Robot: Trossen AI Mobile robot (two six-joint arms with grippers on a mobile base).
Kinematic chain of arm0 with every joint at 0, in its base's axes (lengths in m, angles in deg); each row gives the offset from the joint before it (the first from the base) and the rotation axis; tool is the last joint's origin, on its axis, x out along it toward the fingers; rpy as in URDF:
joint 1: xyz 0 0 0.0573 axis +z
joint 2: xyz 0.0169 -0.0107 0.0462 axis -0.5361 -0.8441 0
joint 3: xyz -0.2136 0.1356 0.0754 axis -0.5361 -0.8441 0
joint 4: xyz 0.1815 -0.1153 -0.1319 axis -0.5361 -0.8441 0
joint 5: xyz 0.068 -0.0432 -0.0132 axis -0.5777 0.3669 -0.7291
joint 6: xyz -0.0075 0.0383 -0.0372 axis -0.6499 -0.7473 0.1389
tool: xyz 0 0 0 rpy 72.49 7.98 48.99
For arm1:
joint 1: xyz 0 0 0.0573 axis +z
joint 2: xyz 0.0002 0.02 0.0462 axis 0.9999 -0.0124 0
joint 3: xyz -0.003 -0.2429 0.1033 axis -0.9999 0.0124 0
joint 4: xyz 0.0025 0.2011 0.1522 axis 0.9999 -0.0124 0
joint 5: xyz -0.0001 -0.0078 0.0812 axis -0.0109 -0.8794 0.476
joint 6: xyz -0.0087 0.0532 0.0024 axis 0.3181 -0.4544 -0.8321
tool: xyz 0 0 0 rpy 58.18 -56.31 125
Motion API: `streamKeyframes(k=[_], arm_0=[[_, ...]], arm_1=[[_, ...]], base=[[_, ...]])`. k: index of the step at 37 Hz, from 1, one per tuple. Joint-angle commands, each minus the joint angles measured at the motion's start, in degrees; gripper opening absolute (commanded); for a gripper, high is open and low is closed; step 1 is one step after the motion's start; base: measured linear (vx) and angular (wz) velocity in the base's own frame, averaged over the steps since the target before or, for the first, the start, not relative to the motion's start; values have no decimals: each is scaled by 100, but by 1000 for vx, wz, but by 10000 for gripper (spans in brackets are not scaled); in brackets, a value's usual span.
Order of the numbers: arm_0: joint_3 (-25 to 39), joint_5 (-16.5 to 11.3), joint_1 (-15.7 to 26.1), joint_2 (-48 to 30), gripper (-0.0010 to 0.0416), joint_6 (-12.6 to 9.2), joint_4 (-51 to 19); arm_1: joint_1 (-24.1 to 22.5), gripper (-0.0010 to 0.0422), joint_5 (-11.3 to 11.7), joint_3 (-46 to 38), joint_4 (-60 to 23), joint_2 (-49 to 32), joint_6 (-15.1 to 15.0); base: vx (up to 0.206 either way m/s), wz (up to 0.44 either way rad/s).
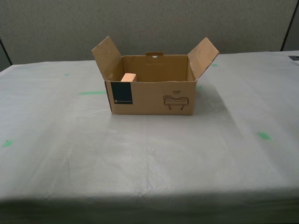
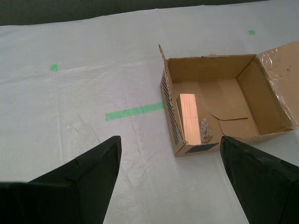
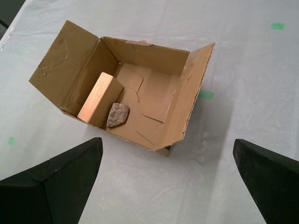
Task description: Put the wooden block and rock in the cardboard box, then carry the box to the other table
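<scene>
The cardboard box [image 1: 154, 98] stands open on the table [image 1: 149, 158], its side flaps spread, with a dark blue label and a line drawing on its front. Inside lies the wooden block [image 1: 128, 77], by the wall at the exterior view's left. In the exterior view the rock is hidden and neither arm shows. My second gripper [image 2: 170, 140] hovers open above the table short of the box [image 2: 210, 70], looking down on the block [image 2: 190, 119] and rock [image 2: 205, 129]. My first gripper [image 3: 167, 142] is open too, above the box [image 3: 154, 58], block [image 3: 96, 98] and rock [image 3: 117, 115].
The table's grey wrinkled covering carries green tape marks [image 1: 92, 93] [image 1: 264, 135] [image 1: 7, 143]. A grey partition wall [image 1: 149, 23] stands behind the table. The table's front edge runs along the bottom of the exterior view.
</scene>
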Motion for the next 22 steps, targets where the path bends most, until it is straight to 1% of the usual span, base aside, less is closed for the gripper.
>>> streamKeyframes(k=[1, 22], arm_0=[[7, 4, 0, -2, 389, 0, 7], [7, 4, 0, -2, 389, 2, 7]], arm_1=[[2, 286, 9, -9, 4, 0, -15], [0, 286, 9, -9, 4, 0, -15]], base=[[0, 0], [0, 0]])
